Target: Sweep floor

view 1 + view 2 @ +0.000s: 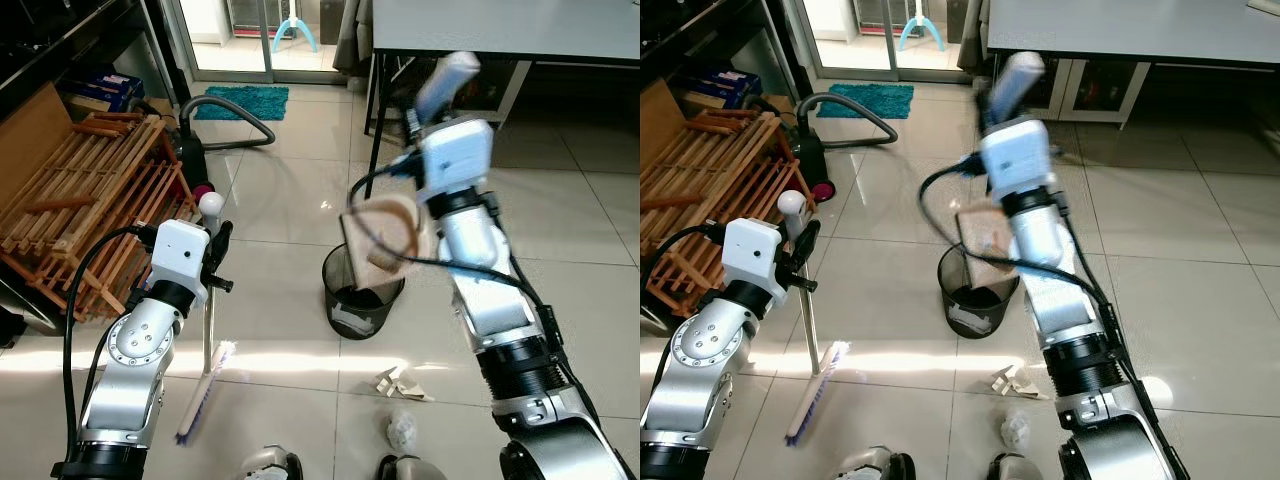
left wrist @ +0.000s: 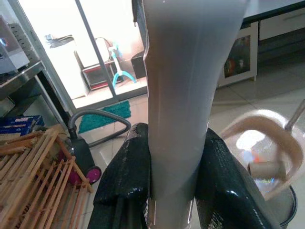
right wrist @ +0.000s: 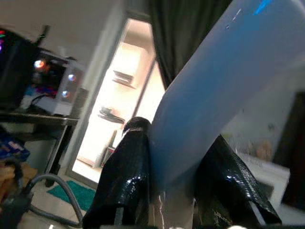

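Observation:
My left gripper is shut on the broom's grey handle, at my left side. The broom stands nearly upright, its white and blue brush resting on the tiles. My right gripper is shut on the pale blue handle of a beige dustpan, raised in front of me. The dustpan is tipped steeply over a black wire bin, and a cardboard roll lies in its mouth. Crumpled paper and a white wad lie on the floor by my feet.
A folded wooden rack leans at the left. Behind it stand a vacuum cleaner with its hose and a teal mat by the glass door. A grey table stands at the back right, just past the bin.

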`<state>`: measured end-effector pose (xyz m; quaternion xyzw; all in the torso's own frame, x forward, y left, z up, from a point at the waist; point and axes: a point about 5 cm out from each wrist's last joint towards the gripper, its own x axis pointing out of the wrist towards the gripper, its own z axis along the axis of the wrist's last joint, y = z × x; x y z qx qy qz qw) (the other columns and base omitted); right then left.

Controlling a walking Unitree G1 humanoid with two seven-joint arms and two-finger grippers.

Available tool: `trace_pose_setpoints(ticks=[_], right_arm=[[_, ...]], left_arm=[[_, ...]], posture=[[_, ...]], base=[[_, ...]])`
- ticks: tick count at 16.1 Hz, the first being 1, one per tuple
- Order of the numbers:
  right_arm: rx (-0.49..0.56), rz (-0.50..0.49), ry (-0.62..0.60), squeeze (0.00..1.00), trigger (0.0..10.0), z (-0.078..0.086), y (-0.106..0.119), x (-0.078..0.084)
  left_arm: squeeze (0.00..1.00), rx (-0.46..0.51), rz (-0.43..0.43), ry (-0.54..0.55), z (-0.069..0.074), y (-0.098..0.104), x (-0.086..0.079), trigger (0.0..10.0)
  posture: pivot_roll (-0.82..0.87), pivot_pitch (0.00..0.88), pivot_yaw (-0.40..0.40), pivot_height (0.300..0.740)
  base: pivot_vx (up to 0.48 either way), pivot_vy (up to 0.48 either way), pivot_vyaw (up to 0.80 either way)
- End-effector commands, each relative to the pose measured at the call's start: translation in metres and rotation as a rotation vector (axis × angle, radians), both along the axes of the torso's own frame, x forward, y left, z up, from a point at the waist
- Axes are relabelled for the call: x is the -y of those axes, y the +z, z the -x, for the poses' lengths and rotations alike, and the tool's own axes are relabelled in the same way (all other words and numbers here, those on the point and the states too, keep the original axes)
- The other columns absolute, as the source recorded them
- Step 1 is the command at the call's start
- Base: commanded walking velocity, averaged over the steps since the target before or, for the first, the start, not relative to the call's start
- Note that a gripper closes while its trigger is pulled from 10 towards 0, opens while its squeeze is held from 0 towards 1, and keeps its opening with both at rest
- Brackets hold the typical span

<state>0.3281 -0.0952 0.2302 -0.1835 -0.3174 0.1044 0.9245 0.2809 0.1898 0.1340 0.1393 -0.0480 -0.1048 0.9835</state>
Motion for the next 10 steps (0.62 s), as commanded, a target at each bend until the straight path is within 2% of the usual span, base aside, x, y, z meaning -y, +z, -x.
trace_pose_setpoints(ticks=[1,4,6,7,9,10], right_arm=[[0.122,0.081,0.041,0.00,10.0,0.011,0.012,-0.008],[0.126,0.109,0.064,0.00,10.0,0.013,0.007,-0.014],[0.137,0.166,0.081,0.00,10.0,0.016,0.003,-0.021],[0.188,0.195,0.060,0.00,10.0,0.018,0.009,-0.020],[0.282,0.234,-0.025,0.00,10.0,0.017,0.032,-0.005],[0.368,0.301,-0.149,0.00,10.0,0.017,0.052,0.018]], left_arm=[[0.00,0.032,-0.028,0.009,0.001,0.006,-0.002,10.0],[0.00,0.029,-0.029,0.011,0.001,0.006,-0.003,10.0],[0.00,0.026,-0.034,0.008,0.001,0.005,-0.002,10.0],[0.00,0.022,-0.034,0.012,0.001,0.005,-0.003,10.0],[0.00,0.006,-0.041,0.004,0.000,0.002,-0.001,10.0],[0.00,-0.007,-0.039,-0.013,-0.002,0.000,0.003,10.0]], posture=[[0.06,0.088,0.038,0.740],[0.06,0.093,0.038,0.740],[0.06,0.093,0.039,0.740],[0.05,0.093,0.043,0.740],[0.05,0.098,0.046,0.740],[0.04,0.100,0.047,0.740]], base=[[0.000,0.000,0.00],[0.000,0.000,0.00],[0.000,0.000,0.00],[0.000,0.000,0.00],[0.000,0.000,0.00],[0.000,0.000,0.00]])
